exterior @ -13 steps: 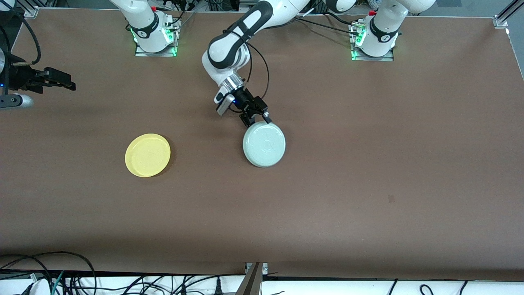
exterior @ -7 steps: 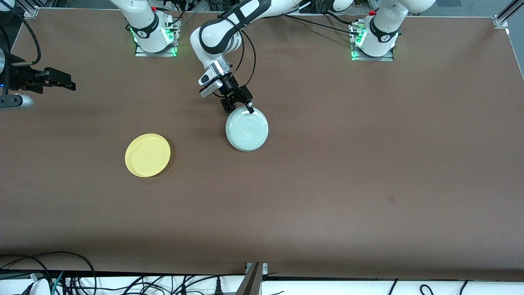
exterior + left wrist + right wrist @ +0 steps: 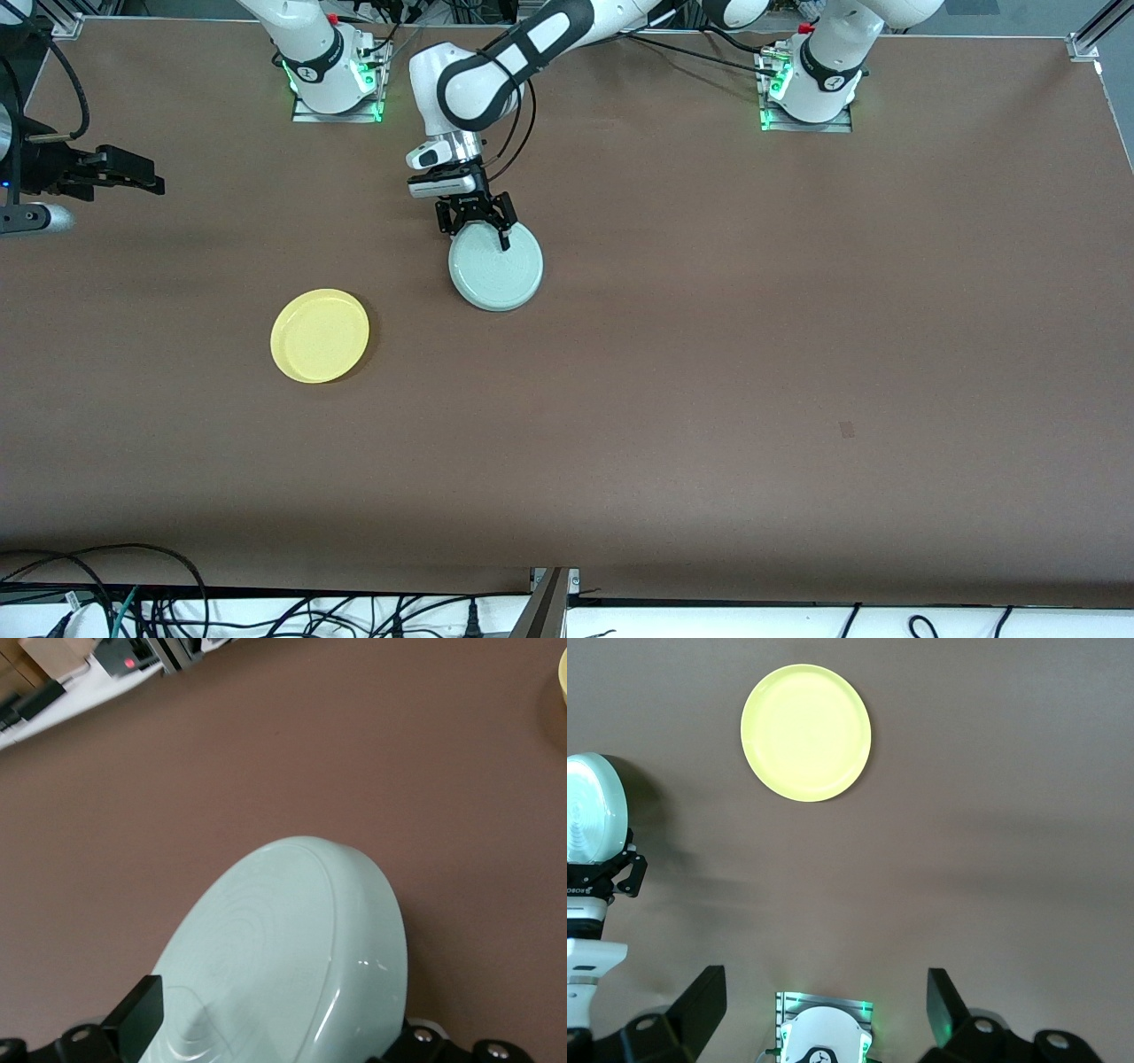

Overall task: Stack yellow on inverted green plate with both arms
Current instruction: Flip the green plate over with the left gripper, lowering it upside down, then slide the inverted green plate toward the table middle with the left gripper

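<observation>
Here the yellow plate (image 3: 320, 335) is the landmark, lying flat and rim-up on the brown table (image 3: 709, 399), nearer to the front camera than anything else on the surface. It also shows whole in the right wrist view (image 3: 805, 732), with bare table all round it and nothing touching it.

Farther from the camera than the yellow plate, and toward the left arm's end of the table from it, the green plate (image 3: 496, 266) is moving with the left gripper (image 3: 474, 221). The jaws are wide open around the plate's rim, one finger on each face. In the left wrist view the green plate (image 3: 283, 966) is tilted, its domed underside with faint concentric rings turned to the lens, one black finger (image 3: 137, 1028) lying against that face. The two plates are well apart.

The left arm (image 3: 496, 75) reaches in from its base across the middle of the table.

Farther still than the yellow plate, off toward the right arm's end, the right gripper (image 3: 133, 177) waits high above the table edge, its jaws spread wide with nothing between them; the right wrist view shows both fingers (image 3: 700, 1005) apart.
</observation>
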Controlling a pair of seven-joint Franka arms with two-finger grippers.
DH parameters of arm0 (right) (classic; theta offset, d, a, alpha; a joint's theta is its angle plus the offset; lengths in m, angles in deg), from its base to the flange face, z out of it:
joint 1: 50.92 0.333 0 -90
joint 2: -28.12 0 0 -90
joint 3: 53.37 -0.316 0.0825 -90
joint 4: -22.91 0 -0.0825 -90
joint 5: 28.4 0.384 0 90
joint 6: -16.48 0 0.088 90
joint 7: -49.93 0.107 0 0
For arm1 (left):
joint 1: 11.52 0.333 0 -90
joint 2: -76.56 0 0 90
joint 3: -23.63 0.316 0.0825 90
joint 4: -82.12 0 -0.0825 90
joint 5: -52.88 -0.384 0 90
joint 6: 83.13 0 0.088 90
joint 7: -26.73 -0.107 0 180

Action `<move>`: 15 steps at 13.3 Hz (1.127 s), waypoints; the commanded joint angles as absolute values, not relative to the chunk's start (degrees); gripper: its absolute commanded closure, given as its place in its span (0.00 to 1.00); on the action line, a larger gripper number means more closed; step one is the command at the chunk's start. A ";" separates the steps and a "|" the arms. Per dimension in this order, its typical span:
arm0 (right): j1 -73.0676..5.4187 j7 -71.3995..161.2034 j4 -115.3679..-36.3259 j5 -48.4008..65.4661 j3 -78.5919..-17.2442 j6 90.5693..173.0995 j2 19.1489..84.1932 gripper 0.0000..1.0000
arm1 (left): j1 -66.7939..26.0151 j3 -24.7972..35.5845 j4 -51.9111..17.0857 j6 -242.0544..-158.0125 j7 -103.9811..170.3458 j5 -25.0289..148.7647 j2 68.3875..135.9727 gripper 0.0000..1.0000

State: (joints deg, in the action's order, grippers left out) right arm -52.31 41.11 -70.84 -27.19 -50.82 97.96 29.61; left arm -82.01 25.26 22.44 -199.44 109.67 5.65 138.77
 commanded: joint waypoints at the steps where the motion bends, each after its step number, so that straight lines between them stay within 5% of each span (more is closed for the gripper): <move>1: -52.50 40.88 -70.52 -27.08 -50.82 97.07 29.44 0.00 | -77.80 24.86 22.36 -205.71 109.44 11.28 137.91 0.00; 6: -52.42 41.14 -70.52 -26.99 -50.82 97.07 29.53 0.00 | -67.70 25.13 16.83 -221.81 102.70 11.30 137.99 0.00; 12: -52.33 41.32 -70.52 -26.99 -50.91 97.07 29.53 0.00 | -60.30 24.95 16.91 -227.70 88.08 12.27 138.26 0.00; 15: -52.33 41.32 -70.52 -26.99 -50.91 97.07 29.53 0.00 | -60.47 18.12 17.17 -227.63 93.51 25.22 137.99 0.00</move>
State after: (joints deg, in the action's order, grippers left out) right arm -52.30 41.11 -70.84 -27.18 -50.84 97.91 29.68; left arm -60.31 23.01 18.79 -226.50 90.29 16.46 138.35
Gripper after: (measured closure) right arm 0.000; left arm 0.000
